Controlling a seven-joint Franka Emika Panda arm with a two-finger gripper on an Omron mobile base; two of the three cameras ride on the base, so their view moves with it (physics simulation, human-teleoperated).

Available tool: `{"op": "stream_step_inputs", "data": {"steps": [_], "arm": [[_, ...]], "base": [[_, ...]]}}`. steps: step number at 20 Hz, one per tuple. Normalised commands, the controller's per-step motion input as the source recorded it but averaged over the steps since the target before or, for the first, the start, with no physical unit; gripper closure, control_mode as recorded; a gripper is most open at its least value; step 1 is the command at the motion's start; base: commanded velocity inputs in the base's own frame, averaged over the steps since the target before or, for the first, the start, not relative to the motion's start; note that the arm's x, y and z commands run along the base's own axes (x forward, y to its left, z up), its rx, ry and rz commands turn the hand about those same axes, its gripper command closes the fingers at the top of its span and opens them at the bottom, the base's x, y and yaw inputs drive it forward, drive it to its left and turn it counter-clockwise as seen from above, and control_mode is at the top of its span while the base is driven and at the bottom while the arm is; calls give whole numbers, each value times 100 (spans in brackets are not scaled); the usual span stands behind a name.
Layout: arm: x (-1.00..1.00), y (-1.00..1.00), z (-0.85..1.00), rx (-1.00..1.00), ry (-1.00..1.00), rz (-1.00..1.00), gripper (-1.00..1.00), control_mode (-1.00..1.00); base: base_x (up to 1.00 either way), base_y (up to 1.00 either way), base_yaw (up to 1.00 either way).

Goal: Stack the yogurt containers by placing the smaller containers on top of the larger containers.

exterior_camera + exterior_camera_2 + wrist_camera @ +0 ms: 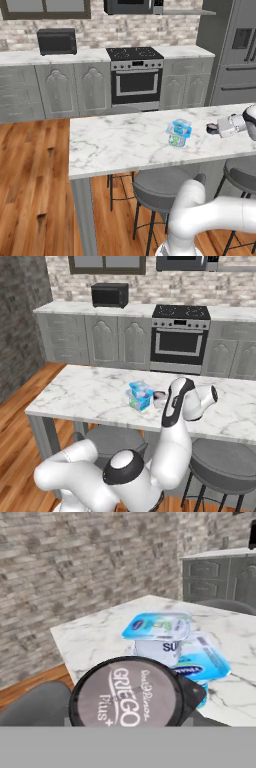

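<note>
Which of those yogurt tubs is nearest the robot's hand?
The dark-lidded tub marked Griego, right at the gripper; the pale tub and the light-blue tub sit together beyond it.

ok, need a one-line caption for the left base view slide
Simulated kitchen: the tool hovers to the right of stacked yogurt tubs on the marble island counter, stools below.

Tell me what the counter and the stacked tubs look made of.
Counter: polished marble or a lookalike, white with grey veins. Stacked tubs: probably thin translucent plastic, pale blue, printed labels. Dark tub in the gripper: glossy printed lid, perhaps foil.
</note>
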Motion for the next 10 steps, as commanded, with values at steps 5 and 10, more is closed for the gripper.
{"op": "stream_step_inputs", "data": {"steps": [5, 10], "arm": [[0, 0, 24, 0, 0, 0, 100, -100], [0, 1, 16, 0, 0, 0, 100, -100]], "base": [[0, 0, 0], [0, 0, 0]]}}
